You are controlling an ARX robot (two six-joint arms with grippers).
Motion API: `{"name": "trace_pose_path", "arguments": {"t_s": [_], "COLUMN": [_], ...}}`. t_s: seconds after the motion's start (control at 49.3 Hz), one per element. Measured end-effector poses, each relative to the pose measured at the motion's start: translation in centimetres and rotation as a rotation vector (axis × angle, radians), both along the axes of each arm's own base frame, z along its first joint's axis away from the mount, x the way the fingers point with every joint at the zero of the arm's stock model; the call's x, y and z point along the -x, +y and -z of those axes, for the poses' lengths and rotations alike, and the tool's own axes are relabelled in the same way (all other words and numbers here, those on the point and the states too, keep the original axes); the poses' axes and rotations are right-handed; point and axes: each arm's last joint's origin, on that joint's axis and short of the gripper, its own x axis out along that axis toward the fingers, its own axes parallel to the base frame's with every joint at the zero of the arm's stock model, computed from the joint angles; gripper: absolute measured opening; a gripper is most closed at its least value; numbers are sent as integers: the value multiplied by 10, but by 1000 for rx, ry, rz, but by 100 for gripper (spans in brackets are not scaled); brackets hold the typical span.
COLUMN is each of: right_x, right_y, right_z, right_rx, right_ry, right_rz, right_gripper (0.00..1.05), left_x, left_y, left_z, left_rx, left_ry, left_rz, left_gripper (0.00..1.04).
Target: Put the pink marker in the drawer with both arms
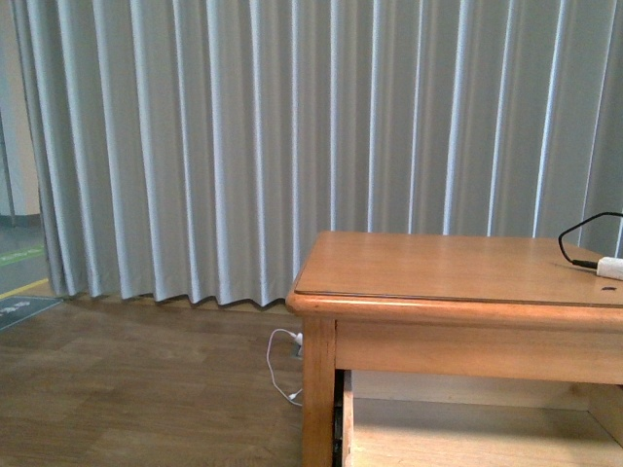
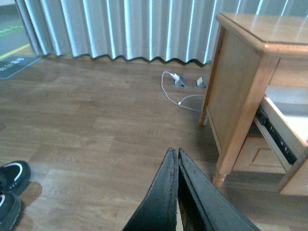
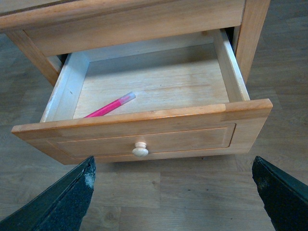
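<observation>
The pink marker (image 3: 107,109) lies inside the open drawer (image 3: 144,127), near its front wall, on the bare wood floor of the drawer. The drawer is pulled well out of the wooden cabinet (image 1: 458,292); its round knob (image 3: 140,150) faces my right gripper (image 3: 173,166), which is open and empty, a little in front of and above the drawer front. My left gripper (image 2: 174,153) is shut and empty, over the floor to the side of the cabinet (image 2: 240,91). The drawer's side (image 2: 281,132) shows in the left wrist view. No arm shows in the front view.
A white plug with black cable (image 1: 608,265) lies on the cabinet top. A white cable (image 2: 180,94) and floor sockets (image 2: 182,82) lie by the cabinet leg. Grey curtains (image 1: 292,136) hang behind. Black shoes (image 2: 10,185) sit on the wood floor.
</observation>
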Motion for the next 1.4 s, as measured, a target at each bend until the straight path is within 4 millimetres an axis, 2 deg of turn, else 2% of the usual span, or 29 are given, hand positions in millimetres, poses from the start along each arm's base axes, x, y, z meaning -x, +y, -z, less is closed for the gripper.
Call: {"name": "trace_pose_path", "arguments": {"t_s": [0.406,0.528,0.629,0.71,0.771,0.933,1.076,1.218,1.4], "right_x": [0,-2,-6,-15,-25,-49,-83,-115,-140], "right_y": [0,-2,-7,-11,-12,-9,6,19,27], "right_z": [0,0,8,24,42,71,99,105,115], "right_rx": [0,145,275,342,367,362,392,380,366], "right_ry": [0,-99,-23,89,171,233,246,193,198], "right_rz": [1,59,42,-16,-66,-113,-142,-142,-112], "right_gripper": [96,96,96,96,96,96,96,96,96], "left_x": [5,5,5,5,5,5,5,5,5], "left_y": [0,0,0,0,0,0,0,0,0], "left_z": [-1,-1,-1,-1,-1,-1,-1,-1,-1], "left_rx": [0,0,0,0,0,0,-1,-1,-1], "left_ry": [-44,-44,-44,-44,-44,-44,-44,-44,-44], "left_rz": [1,1,1,1,1,1,1,1,1], "left_gripper": [4,24,40,57,72,99,98,98,98]}}
